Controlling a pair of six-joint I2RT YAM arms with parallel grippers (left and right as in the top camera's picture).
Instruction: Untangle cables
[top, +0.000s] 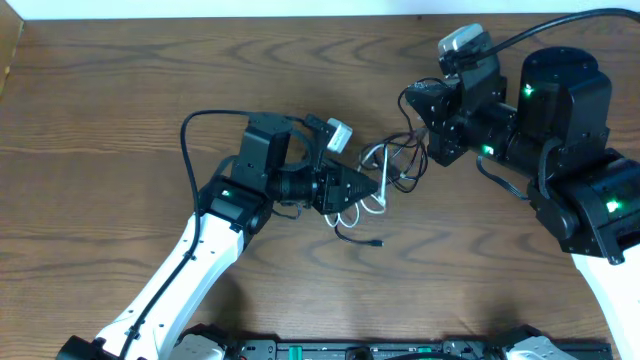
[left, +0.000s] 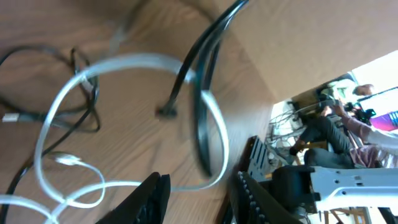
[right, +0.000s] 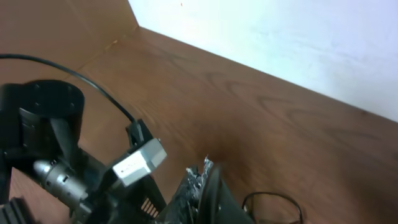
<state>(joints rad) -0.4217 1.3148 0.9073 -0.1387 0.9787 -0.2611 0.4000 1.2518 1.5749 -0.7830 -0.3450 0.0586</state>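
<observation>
Desk: brown wood grain.

Right arm, black, comes in from my right. Left arm, white and black, comes from the lower left. The two sets of jaws point toward each other, near but apart.

Cables: one loose wad hanging from the right jaws, in the air between the two sets of jaws, reaching the tip of the left jaws.

Left jaws: standing apart, bare wood showing in the gap in the wrist view. The white cable loops out ahead of them. One bend of it crosses the gap at the tips, and the jaws are not closed on it. Black cables arc over that loop just ahead of the jaws.

Right jaws: closed, fingers pressed together in the wrist view. Black strands run up to them in the overhead view; at least one is caught.

Small items: a black plug end just beside the left jaws, toward the arm bases. A white plug lies ahead of the left jaws, inside the white loops.
</observation>
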